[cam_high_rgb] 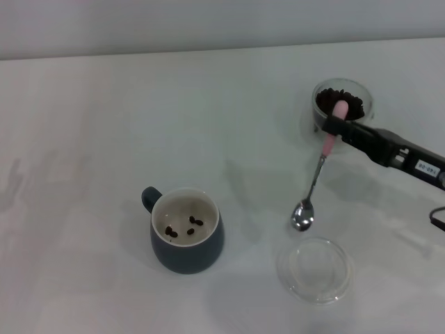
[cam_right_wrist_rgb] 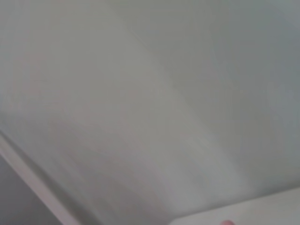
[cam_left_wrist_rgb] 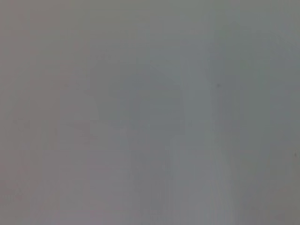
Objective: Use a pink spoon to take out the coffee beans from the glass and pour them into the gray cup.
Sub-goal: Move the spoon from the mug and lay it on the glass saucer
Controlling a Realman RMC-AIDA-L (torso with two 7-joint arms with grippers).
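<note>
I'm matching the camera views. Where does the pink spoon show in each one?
Head view: the pink spoon hangs from the right tool, right of centre, in front of the glass.
Left wrist view: not in it.
Right wrist view: perhaps a pink sliver at the frame's edge; cannot confirm.
Shared landmark: none recognisable.

Only the right arm shows in the head view. Its right hand (cam_high_rgb: 336, 126) is a slim black piece with matte, squared-off edges, running out to the right into a thicker black link. A small white label with dark print sits on that link, and a thin dark cable loops at the right edge.
</note>
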